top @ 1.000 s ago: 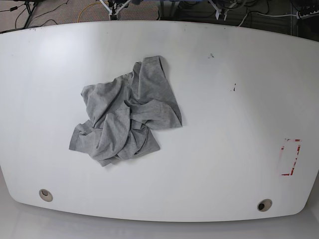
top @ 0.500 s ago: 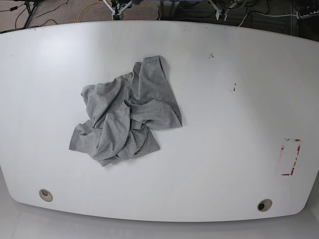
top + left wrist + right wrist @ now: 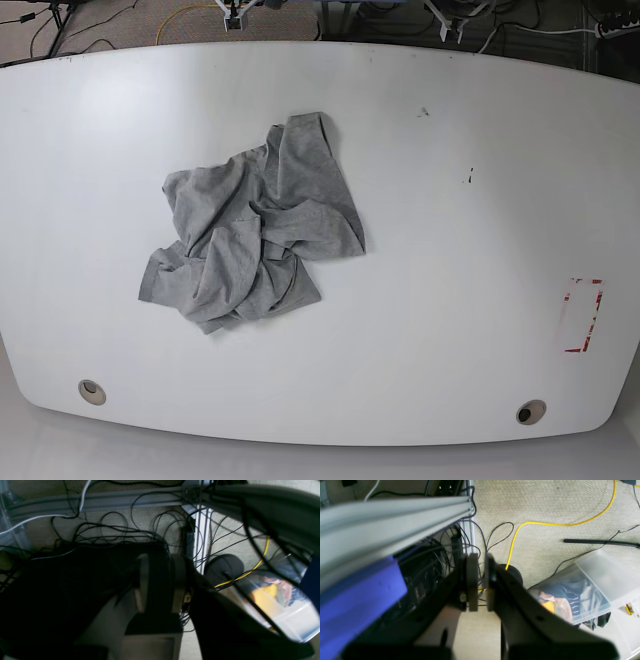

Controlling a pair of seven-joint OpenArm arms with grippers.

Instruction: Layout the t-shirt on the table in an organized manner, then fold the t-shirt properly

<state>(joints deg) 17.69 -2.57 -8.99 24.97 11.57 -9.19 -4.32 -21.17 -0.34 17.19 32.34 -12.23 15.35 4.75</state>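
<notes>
The grey t-shirt (image 3: 250,230) lies crumpled in a heap left of centre on the white table (image 3: 450,250), with nothing touching it. Neither gripper is over the table; both wrist views look down at the carpeted floor behind it. My left gripper (image 3: 160,580) has its two pads a clear gap apart and holds nothing. The right gripper (image 3: 480,580) has its pads almost together, only a thin slit between them, and is empty too.
Two round grommets (image 3: 92,392) (image 3: 531,411) sit near the front edge. A red tape rectangle (image 3: 583,315) marks the right side. Below the grippers lie black cables, a yellow cable (image 3: 545,523), an aluminium rail (image 3: 395,507) and a clear plastic bin (image 3: 590,590).
The bits of arm at the table's far edge have drawn slightly further out of the base view. The t-shirt has not moved.
</notes>
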